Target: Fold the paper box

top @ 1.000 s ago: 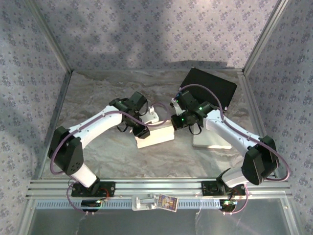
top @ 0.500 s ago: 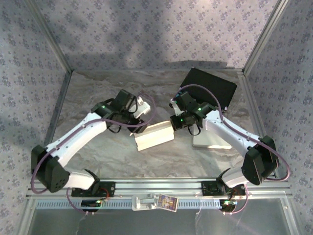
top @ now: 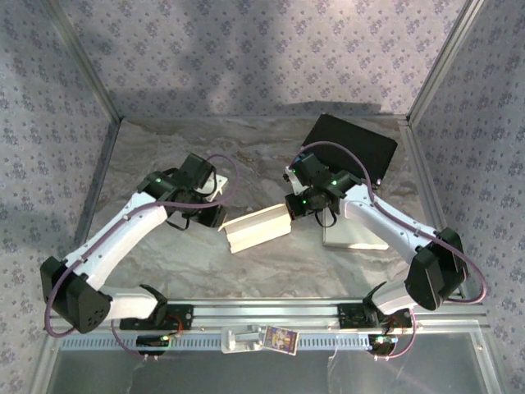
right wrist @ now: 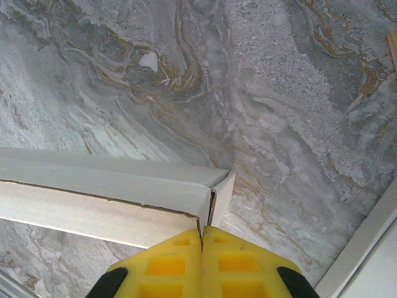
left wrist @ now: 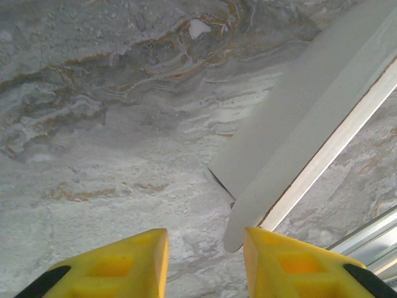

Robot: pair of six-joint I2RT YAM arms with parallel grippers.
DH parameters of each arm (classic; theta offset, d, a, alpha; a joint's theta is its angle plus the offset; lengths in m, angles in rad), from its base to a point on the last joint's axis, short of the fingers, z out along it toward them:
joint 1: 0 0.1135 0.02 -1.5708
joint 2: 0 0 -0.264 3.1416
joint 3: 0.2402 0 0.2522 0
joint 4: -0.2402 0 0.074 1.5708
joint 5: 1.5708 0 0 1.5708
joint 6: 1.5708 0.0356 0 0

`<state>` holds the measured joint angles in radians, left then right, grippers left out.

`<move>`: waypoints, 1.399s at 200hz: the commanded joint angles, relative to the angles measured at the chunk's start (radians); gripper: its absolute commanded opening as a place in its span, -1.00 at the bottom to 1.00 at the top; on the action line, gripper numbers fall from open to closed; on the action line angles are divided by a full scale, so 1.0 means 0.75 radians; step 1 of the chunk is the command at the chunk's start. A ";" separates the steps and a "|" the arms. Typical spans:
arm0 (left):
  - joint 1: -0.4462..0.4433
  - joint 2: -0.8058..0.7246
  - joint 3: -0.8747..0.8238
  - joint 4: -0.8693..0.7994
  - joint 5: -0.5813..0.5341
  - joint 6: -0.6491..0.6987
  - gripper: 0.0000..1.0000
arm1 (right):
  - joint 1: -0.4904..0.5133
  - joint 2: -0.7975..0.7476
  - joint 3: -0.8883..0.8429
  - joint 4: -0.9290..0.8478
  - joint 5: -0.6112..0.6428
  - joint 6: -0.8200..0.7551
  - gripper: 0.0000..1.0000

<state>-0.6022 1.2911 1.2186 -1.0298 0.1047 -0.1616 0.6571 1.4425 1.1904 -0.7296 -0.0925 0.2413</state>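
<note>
The left pincer [left wrist: 205,261] has drawn back from the paper box [top: 257,228] toward 9 o'clock. It now hangs just off the box's left end with its yellow fingers parted a moderate way and nothing between them. The box stays near the middle of the table [top: 156,152], a long white piece lying aslant. The right pincer [right wrist: 203,248] is closed at the box's 3 o'clock end, and it looks to be nipping a thin end flap. My read is that one fold has been let go and the left arm is setting up for another hold.

A black slab [top: 353,144] leans at 1 o'clock, and a flat white sheet [top: 357,235] lies under the right arm at 4 o'clock. Neither blocks the left side. A small card [top: 279,338] sits on the rail at 6 o'clock.
</note>
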 commanded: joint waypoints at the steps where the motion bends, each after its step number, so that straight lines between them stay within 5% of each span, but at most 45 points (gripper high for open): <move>1: 0.004 0.028 0.034 -0.042 0.053 -0.053 -0.34 | 0.010 0.008 0.041 -0.058 0.009 0.024 -1.00; 76: -0.005 -0.023 -0.019 -0.059 0.145 0.017 -0.36 | 0.012 0.020 0.045 -0.058 0.005 0.032 -1.00; 280: -0.060 0.063 -0.042 -0.004 0.032 0.009 -0.66 | 0.016 0.040 0.051 -0.046 -0.008 0.040 -1.00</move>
<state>-0.6418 1.3315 1.1908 -1.0420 0.1413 -0.1478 0.6582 1.4597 1.2087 -0.7399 -0.0929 0.2527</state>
